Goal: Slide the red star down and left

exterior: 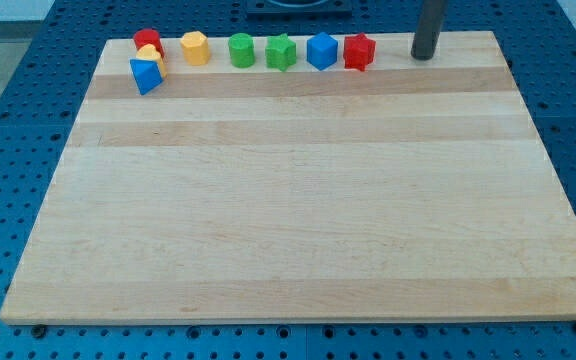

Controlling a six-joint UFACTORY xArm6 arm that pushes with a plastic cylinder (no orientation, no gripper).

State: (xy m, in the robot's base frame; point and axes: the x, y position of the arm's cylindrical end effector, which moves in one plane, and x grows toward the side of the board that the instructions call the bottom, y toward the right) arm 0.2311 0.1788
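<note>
The red star sits near the view's top edge of the wooden board, at the right end of a row of blocks. It has a blue block close by on its left. My tip rests on the board to the right of the red star, about a block's width away, at the same height in the view. The rod rises out of the view's top.
Left along the row lie a green star, a green block and a yellow block. At the top left corner a red block, a yellow block and a blue block cluster together.
</note>
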